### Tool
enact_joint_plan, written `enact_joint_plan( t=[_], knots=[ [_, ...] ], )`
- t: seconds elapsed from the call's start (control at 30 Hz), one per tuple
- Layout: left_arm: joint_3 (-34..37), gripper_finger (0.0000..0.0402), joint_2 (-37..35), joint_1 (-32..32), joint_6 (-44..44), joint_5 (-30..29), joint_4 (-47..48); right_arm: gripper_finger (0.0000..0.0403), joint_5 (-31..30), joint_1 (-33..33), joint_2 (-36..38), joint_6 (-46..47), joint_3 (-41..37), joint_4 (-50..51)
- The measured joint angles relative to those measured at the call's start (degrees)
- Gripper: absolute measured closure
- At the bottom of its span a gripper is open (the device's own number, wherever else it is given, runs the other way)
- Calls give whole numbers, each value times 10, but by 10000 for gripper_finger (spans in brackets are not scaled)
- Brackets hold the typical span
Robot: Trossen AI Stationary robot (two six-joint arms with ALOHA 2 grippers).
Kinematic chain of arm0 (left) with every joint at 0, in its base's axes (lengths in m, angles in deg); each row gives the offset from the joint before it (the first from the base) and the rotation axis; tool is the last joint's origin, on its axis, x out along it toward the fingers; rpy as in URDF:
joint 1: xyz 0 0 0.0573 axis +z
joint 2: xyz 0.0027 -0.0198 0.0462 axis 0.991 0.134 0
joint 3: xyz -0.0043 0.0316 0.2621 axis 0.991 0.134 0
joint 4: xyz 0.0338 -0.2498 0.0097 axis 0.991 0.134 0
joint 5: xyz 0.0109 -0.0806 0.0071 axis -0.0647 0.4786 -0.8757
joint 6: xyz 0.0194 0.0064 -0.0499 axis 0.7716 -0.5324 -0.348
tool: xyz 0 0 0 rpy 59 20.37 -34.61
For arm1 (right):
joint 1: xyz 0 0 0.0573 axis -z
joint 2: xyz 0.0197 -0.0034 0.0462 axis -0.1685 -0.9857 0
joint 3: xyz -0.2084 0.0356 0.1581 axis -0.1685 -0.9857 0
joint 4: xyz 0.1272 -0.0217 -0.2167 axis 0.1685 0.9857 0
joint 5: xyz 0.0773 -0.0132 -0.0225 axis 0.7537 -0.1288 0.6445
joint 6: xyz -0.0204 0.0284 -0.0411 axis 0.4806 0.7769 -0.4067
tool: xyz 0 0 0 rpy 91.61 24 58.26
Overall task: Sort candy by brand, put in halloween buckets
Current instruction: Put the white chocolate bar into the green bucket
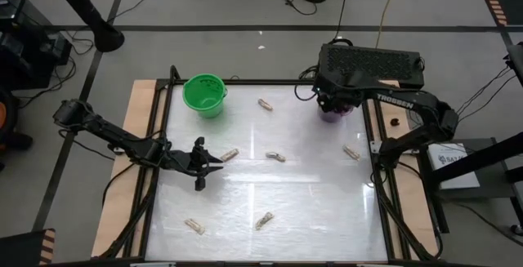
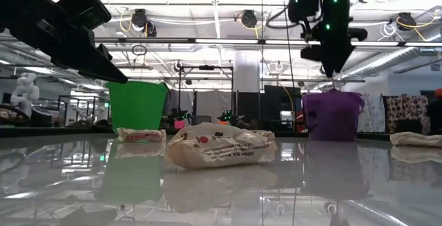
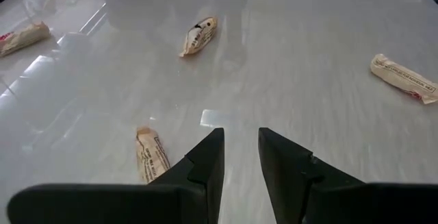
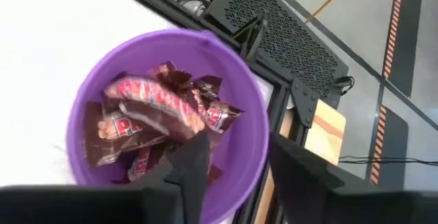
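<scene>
1. Currently the right tool (image 4: 236, 159) is held directly above the purple bucket (image 4: 256, 125), at the table's (image 1: 310, 193) far right corner; its fingers are seen parted w/ nothing between them.
2. Dark red-brown bars (image 4: 154, 107) are piled inside the purple bucket.
3. The left tool (image 1: 214, 166) is positioned over the table's left side, fingers set narrow w/ a small gap, nothing gripped.
4. A pale candy piece (image 1: 230, 154) lies just beside the left tool's tip.
5. Approx. five more pale pieces are scattered across the table, e.g. one near centre (image 1: 275, 157).
6. The green bucket (image 1: 203, 95) stands at the far left corner; its contents cannot be seen.
</scene>
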Motion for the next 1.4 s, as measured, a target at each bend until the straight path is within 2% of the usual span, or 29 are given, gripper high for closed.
enact_joint_plan(
  t=[0.13, 0.3, 0.4, 0.53, 0.6, 0.67, 0.73, 0.8, 0.93, 1.0, 1.1, 1.2, 1.4],
  knots=[
    [0, 304, 0, 0, 0, 0, 0, 232, 51, -5, 0, 2, 56, 35],
    [0, 304, 0, 0, 0, 0, 1, 220, 190, -41, 6, -3, 82, -2],
    [0, 304, 0, 0, -6, 1, 5, 224, 233, -103, 6, -44, 71, -51],
    [0, 304, 0, 0, -20, 4, 24, 236, 238, -212, 5, -91, 54, -135],
    [0, 304, 0, 0, -14, -19, 20, 242, 238, -264, 5, -90, 46, -169],
    [0, 304, 0, 0, 8, -75, 8, 248, 222, -322, 5, -89, 33, -211],
    [0, 304, 0, 0, 10, -122, -14, 253, 177, -383, 5, -92, 13, -257],
    [0, 304, 2, 1, 20, -130, -38, 258, 112, -442, 5, -99, -19, -317],
    [-20, 304, 20, 21, 18, -77, -53, 267, 2, -535, 5, -134, -124, -505],
    [-35, 304, 44, 36, 11, -70, -50, 270, -26, -566, 5, -165, -181, -608],
    [-77, 304, 102, 70, 4, -44, -52, 274, -36, -590, 5, -225, -246, -730],
    [-131, 304, 178, 105, -2, 15, -52, 278, -38, -593, 9, -296, -259, -753],
    [-233, 300, 327, 149, 55, 44, -49, 287, -35, -590, 47, -327, -258, -749]
  ],
)
